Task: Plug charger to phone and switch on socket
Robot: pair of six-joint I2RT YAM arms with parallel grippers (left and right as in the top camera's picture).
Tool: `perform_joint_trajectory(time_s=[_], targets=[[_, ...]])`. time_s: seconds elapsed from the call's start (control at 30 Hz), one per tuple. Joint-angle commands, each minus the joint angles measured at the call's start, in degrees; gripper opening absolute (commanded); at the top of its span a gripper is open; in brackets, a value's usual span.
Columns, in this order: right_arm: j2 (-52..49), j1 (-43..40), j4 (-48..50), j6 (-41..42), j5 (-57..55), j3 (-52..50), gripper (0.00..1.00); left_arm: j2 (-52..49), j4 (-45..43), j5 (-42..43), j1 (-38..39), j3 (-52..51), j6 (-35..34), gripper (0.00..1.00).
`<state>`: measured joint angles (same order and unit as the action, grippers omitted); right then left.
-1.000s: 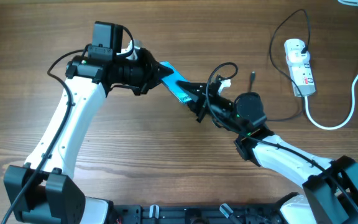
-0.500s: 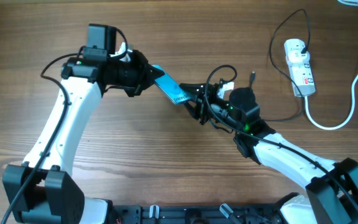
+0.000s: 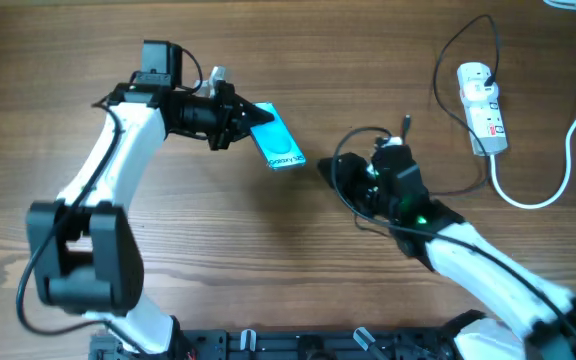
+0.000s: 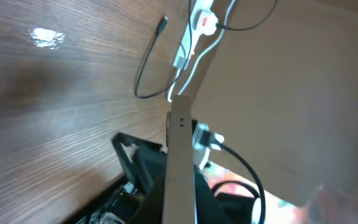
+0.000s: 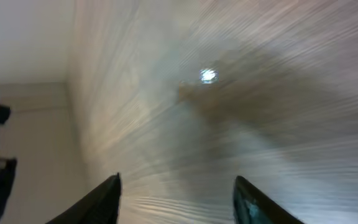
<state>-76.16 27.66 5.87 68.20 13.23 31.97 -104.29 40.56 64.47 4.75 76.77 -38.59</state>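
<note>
Phone [image 3: 279, 144] in the overhead view was pinched at its 10 o'clock end by the left gripper [image 3: 248, 120]. Its cyan screen faced up and ran toward 4 o'clock, with the "Galaxy S25" text at the free end. The phone was held clear of the worktop [image 3: 218, 260]. The right gripper [image 3: 328, 170] stood at 4 o'clock of the phone, near it but apart. The charger [image 3: 406, 124] plug lay loose on the worktop at 2 o'clock of the right gripper, and its thin black cable led off toward the socket [image 3: 481, 107] at the worktop's 2 o'clock corner, well apart from the phone.

Left wrist view: the phone [image 4: 180, 162] appeared edge-on and upright at mid-frame, clamped at its lower end. The charger [image 4: 162, 23] plug and the socket [image 4: 205, 22] lay beyond it at 12 o'clock.

Right wrist view: the picture was blurred. The right gripper [image 5: 178, 202] had its two dark fingers [image 5: 107, 199] spread at 6 o'clock, with nothing between them but bare worktop [image 5: 229, 124].
</note>
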Motion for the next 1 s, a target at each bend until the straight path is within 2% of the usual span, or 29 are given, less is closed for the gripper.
perform_joint_trajectory(time_s=[0.0, 0.13, 0.23, 0.33, 0.47, 0.7, 0.9, 0.97], targets=[[11.9, -0.3, -11.5, -11.3, -15.2, 0.0, 0.66, -5.5, -3.7, 11.2, -0.1, 1.2, 2.2, 0.04], [25.6, -0.3, -29.1, -12.2, -28.1, 0.0, 0.67, -9.1, -4.3, 16.7, 0.2, 1.2, 4.0, 0.04], [33.4, -0.3, -40.2, -11.7, -29.1, 0.0, 0.68, -9.1, -0.4, 25.0, 1.2, 1.2, 5.4, 0.04], [34.0, -0.3, -46.7, -7.0, -29.7, 0.0, 0.69, -9.1, 4.5, 25.9, 1.9, 1.2, 5.2, 0.04], [32.2, -0.3, -47.9, -4.7, -29.7, 0.0, 0.7, -9.0, 8.6, 25.9, 1.9, 1.2, 5.2, 0.04], [27.8, -0.3, -46.9, -5.2, -29.3, 0.0, 0.73, -8.9, 8.6, 25.9, 1.9, 1.2, 5.2, 0.04], [26.8, -0.3, -46.4, -5.4, -29.4, 2.2, 0.72, -8.9, 8.9, 25.9, 1.9, 1.2, 5.2, 0.04], [26.4, -0.6, -46.4, -6.0, -30.3, 2.4, 0.68, -8.9, 10.3, 25.9, 1.8, 1.2, 5.2, 0.04]])
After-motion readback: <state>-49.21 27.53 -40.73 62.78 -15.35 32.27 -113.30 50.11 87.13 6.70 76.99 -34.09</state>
